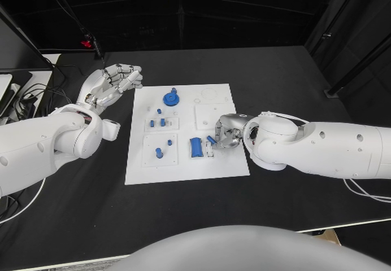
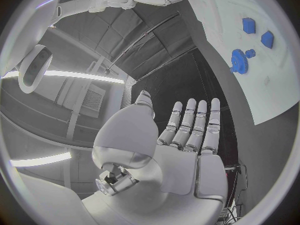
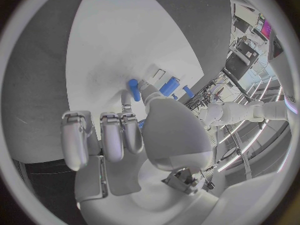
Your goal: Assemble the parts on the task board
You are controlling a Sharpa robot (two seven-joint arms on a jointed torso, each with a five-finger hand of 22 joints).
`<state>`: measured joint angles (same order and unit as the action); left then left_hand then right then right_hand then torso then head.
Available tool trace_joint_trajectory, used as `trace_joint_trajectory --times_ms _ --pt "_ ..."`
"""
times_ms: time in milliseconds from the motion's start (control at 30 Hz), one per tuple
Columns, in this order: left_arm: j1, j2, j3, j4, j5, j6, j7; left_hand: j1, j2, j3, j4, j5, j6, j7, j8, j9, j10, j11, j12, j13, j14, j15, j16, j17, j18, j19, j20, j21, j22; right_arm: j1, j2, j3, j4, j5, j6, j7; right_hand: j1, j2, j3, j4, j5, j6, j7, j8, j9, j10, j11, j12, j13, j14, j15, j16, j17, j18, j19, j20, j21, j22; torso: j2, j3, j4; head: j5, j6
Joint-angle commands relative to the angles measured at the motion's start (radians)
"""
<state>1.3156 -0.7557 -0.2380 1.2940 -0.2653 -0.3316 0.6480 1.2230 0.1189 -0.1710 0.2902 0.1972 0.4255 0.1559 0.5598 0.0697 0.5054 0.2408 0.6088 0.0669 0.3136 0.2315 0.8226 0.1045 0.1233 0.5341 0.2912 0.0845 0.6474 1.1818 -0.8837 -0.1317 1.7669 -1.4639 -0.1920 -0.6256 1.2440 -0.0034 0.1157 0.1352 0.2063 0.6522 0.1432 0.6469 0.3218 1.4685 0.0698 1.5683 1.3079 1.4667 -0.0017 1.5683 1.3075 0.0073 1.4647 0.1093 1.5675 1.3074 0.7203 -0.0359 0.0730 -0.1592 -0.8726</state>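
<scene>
Hovering off the task board [image 1: 183,169] at its ten o'clock corner, the left hand [image 1: 112,83] is spread wide and holds nothing. At the board's three o'clock edge, the right hand [image 1: 228,132] seems to pinch a small blue part [image 1: 211,139] beside the long blue block [image 1: 195,147]. With so slight a grip, the part could twist or drop, or nudge the block out of place.

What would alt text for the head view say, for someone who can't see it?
A white task board lies on a black table, carrying small blue parts including a blue gear. The robot's right hand pinches a small blue part over the board; its left hand hovers open beside the board.
</scene>
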Motion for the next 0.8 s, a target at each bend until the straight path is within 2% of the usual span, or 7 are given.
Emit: trace_joint_trajectory --times_ms 33,167,600,700,800 --pt "0.001 0.0 0.001 0.002 0.003 0.008 0.006 -0.001 0.01 -0.005 0.001 0.005 -0.008 0.13 0.004 -0.002 -0.006 0.003 0.006 -0.001 -0.001 0.001 0.005 -0.001 -0.005 0.0 -0.002 0.007 -0.001 -0.007 0.008 -0.007 -0.005 -0.01 0.071 -0.032 -0.004 0.01 0.007 0.001 0.003 -0.017 0.001 -0.01 -0.01 0.102 0.006 0.003 0.263 0.104 0.008 0.002 0.263 -0.007 0.106 0.006 0.003 0.263 0.0 0.0002 0.0006 0.0 0.0" --pt "0.001 0.0 0.001 0.002 0.003 0.008 0.006 -0.001 0.011 -0.007 0.001 0.006 -0.009 0.13 0.005 -0.002 -0.006 0.003 0.008 -0.001 -0.001 0.001 0.006 -0.003 -0.005 0.0 -0.002 0.007 -0.001 -0.007 0.012 -0.007 -0.007 -0.014 0.09 -0.04 -0.001 0.011 0.018 -0.001 0.013 -0.033 0.002 -0.015 -0.017 0.102 0.007 0.003 0.263 0.104 0.009 0.002 0.263 -0.007 0.106 0.007 0.003 0.263 0.0 0.0001 0.0001 -0.001 0.0" --pt "0.001 0.001 0.001 0.001 0.003 0.009 0.005 -0.001 0.011 -0.007 0.001 0.006 -0.009 0.13 0.005 -0.002 -0.006 0.003 0.008 -0.001 -0.001 0.001 0.006 -0.003 -0.005 0.0 -0.002 0.007 -0.001 -0.007 0.024 -0.007 -0.012 -0.031 0.103 -0.046 -0.005 0.012 0.039 -0.001 0.021 -0.053 0.009 -0.027 -0.034 0.102 0.012 0.003 0.263 0.104 0.012 0.002 0.263 -0.007 0.106 0.009 0.003 0.263 0.0 0.0001 0.0003 -0.002 0.0" --pt "0.001 0.001 0.001 0.001 0.003 0.01 0.005 -0.001 0.011 -0.007 0.001 0.006 -0.009 0.13 0.005 -0.002 -0.006 0.003 0.008 -0.001 -0.001 0.001 0.006 -0.003 -0.005 0.0 -0.002 0.007 -0.001 -0.007 0.025 -0.007 -0.012 -0.039 0.112 -0.049 0.001 0.028 0.078 -0.005 0.02 -0.04 0.011 -0.038 -0.051 0.102 0.015 0.003 0.263 0.104 0.015 0.002 0.263 -0.007 0.106 0.011 0.003 0.263 0.0 0.0001 0.0004 -0.002 0.0" --pt "0.001 0.001 0.001 0.001 0.003 0.01 0.005 -0.001 0.011 -0.007 0.001 0.006 -0.009 0.13 0.005 -0.002 -0.006 0.003 0.008 -0.001 -0.001 0.001 0.006 -0.003 -0.005 0.0 -0.002 0.007 -0.001 -0.007 0.027 -0.007 -0.013 -0.045 0.129 -0.054 0.005 0.034 0.13 -0.014 0.016 -0.02 0.013 -0.061 -0.076 0.102 0.017 0.003 0.263 0.104 0.017 0.002 0.263 -0.007 0.106 0.013 0.003 0.263 0.0 -0.0001 0.0001 -0.002 0.0"
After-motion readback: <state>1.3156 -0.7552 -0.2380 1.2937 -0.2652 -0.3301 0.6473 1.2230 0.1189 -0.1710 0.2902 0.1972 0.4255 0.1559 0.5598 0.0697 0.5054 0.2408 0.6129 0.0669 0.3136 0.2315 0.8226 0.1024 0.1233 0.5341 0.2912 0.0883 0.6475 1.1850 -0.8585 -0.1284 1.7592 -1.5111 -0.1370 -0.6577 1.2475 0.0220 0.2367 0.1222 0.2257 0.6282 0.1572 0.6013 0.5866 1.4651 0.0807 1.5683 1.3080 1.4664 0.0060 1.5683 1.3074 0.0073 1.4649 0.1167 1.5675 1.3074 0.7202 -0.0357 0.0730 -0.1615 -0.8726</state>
